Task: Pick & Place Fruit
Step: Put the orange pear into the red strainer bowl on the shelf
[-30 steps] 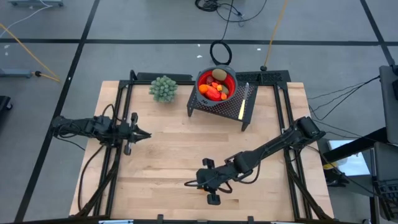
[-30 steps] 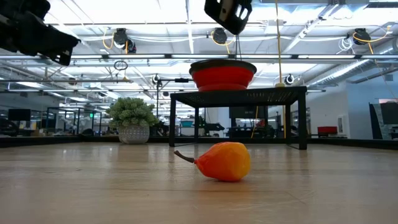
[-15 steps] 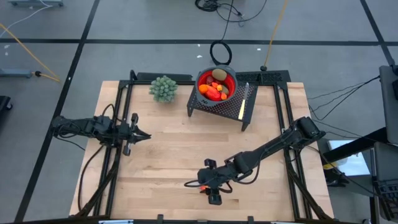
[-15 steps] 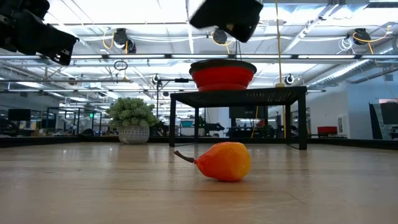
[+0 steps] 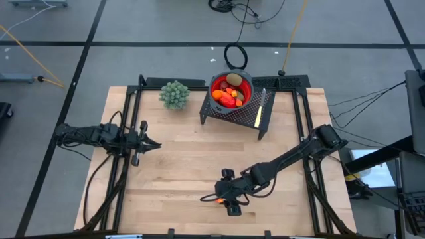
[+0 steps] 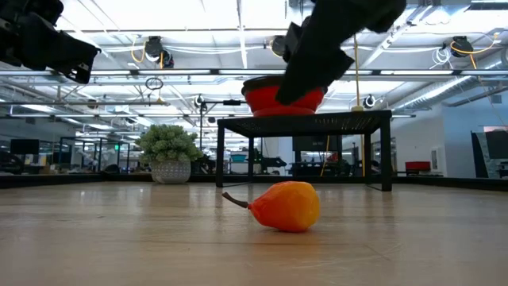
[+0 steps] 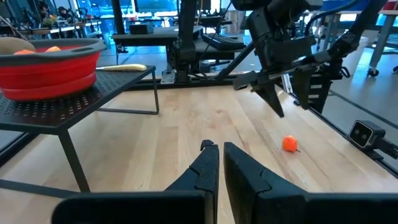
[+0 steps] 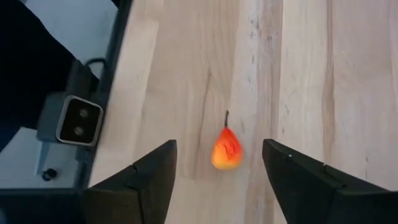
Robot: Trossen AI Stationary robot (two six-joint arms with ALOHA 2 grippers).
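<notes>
An orange-red pear-shaped fruit (image 8: 225, 149) with a thin stem lies on its side on the wooden table (image 5: 179, 172), near the front edge. My right gripper (image 8: 219, 147) hangs above it, open, pointing down, one finger on each side of the fruit and clear of it. In the low view the fruit (image 6: 284, 206) sits below the dark right gripper (image 6: 317, 48). My left gripper (image 7: 216, 155) is shut and holds nothing; it waits at the table's left side (image 5: 149, 144). A red bowl (image 5: 230, 89) at the far side holds several more fruit.
The red bowl stands on a black perforated stand (image 5: 249, 116), with a yellow-handled knife (image 5: 261, 106) beside it. A pale green plant (image 5: 174, 94) sits left of the stand. A small camera (image 8: 79, 121) is at the table's near edge. Bare wood lies between the arms.
My right gripper has come down toward the pear-shaped fruit, shifting slightly toward the table's right edge, and has opened. The fruit has stayed where it was.
</notes>
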